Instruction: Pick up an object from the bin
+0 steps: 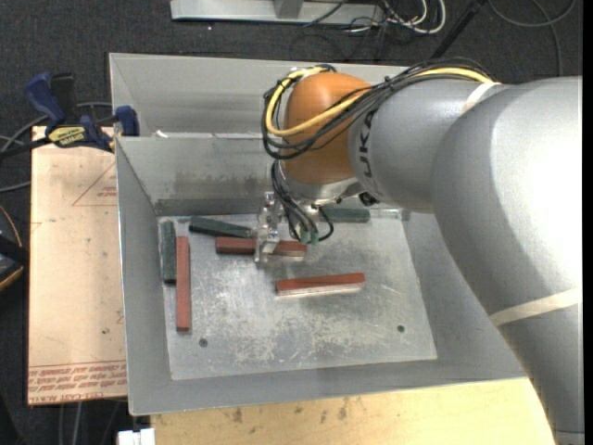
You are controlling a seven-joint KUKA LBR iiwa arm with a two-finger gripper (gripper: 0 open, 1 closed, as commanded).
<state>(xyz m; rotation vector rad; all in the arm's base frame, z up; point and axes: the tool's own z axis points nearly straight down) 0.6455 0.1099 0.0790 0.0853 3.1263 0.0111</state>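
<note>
My gripper point(267, 245) reaches down near the back middle of the bin floor, its fingertips at a short red-brown bar point(237, 245) that lies flat and runs under them. Whether the fingers close on that bar is hidden by the wrist. A dark green bar point(220, 226) lies just behind and left of it. A red bar with a pale lower edge point(320, 285) lies in front of the gripper, to its right.
Along the left wall lie a long red bar point(182, 284) and a dark green bar point(168, 251), side by side. Another dark green piece point(348, 215) shows behind the wrist at the back wall. The arm covers the bin's right side.
</note>
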